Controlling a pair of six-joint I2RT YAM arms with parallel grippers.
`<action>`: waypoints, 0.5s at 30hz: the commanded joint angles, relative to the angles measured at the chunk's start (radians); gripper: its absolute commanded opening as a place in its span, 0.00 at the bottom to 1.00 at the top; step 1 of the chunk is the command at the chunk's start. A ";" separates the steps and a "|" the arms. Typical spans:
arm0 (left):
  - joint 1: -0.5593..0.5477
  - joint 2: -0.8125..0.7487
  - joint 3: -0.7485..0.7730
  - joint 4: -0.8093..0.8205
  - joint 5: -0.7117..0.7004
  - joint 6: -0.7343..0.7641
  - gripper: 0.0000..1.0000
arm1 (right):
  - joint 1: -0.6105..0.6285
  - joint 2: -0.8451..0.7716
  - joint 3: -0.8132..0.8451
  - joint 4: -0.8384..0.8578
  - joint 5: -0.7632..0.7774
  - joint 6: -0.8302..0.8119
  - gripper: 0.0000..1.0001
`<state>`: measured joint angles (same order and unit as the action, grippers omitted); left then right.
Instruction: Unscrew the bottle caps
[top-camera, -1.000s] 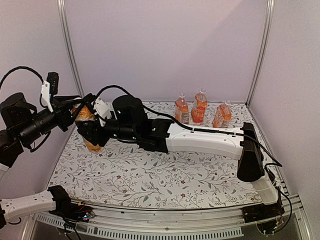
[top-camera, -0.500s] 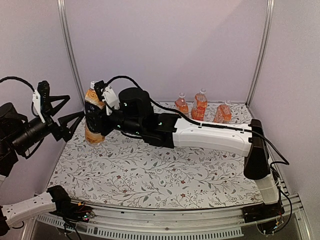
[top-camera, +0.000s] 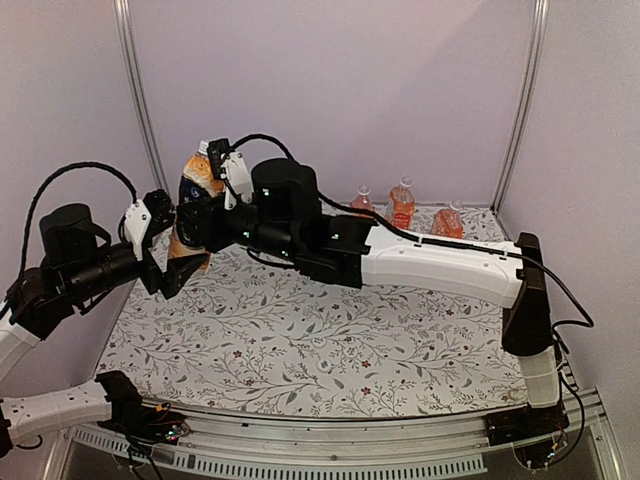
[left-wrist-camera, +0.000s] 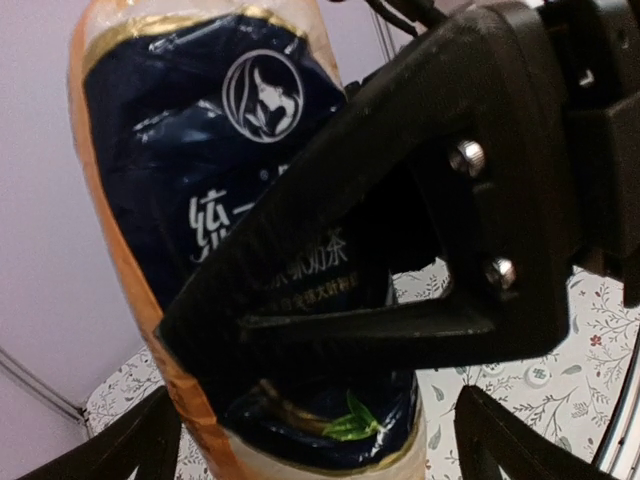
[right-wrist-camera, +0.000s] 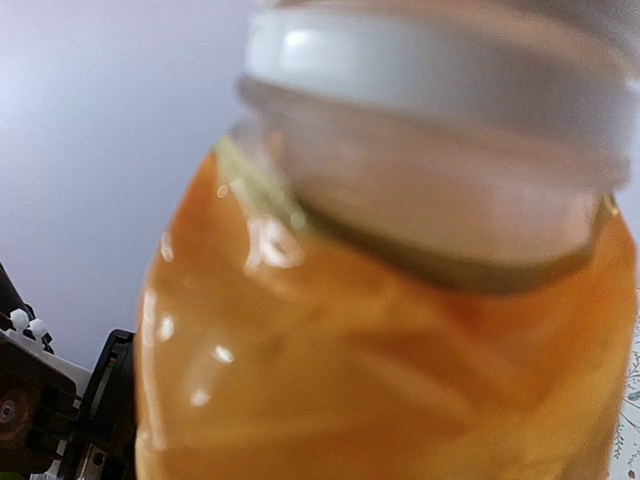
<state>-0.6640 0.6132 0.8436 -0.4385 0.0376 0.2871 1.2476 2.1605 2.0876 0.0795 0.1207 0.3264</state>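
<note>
The dark-labelled bottle (top-camera: 196, 195) of orange liquid hangs above the table's far left corner, its white cap (top-camera: 203, 148) still on. My right gripper (top-camera: 208, 225) is shut on the bottle's body; one of its black fingers (left-wrist-camera: 400, 250) crosses the label (left-wrist-camera: 230, 160) in the left wrist view. The right wrist view shows the cap (right-wrist-camera: 430, 70), the orange shoulder (right-wrist-camera: 380, 380) and part of my left gripper. My left gripper (top-camera: 178, 245) is open, its fingertips (left-wrist-camera: 130, 450) either side of the bottle's lower end without touching. Three more capped bottles (top-camera: 401, 205) stand at the back.
The left wall and a metal post (top-camera: 140, 100) are close behind the lifted bottle. The right arm (top-camera: 430, 265) stretches across the back half of the flower-patterned table (top-camera: 320, 350). The back bottles stand near the rear wall, right of centre.
The left gripper opened, drew back to the left, then came in low at the bottle's base. The right gripper raised the dark-labelled bottle and carried it slightly right.
</note>
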 joint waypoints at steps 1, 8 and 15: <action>-0.003 -0.011 0.005 0.036 0.009 0.018 0.91 | 0.009 -0.055 -0.020 0.033 -0.020 0.035 0.39; -0.003 0.013 0.000 0.042 0.019 0.003 0.69 | 0.016 -0.067 -0.031 0.048 -0.042 0.050 0.39; -0.003 0.028 -0.017 0.034 0.021 -0.022 0.86 | 0.021 -0.071 -0.038 0.067 -0.046 0.061 0.39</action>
<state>-0.6640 0.6292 0.8421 -0.4053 0.0456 0.2802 1.2549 2.1460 2.0659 0.1043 0.0940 0.3691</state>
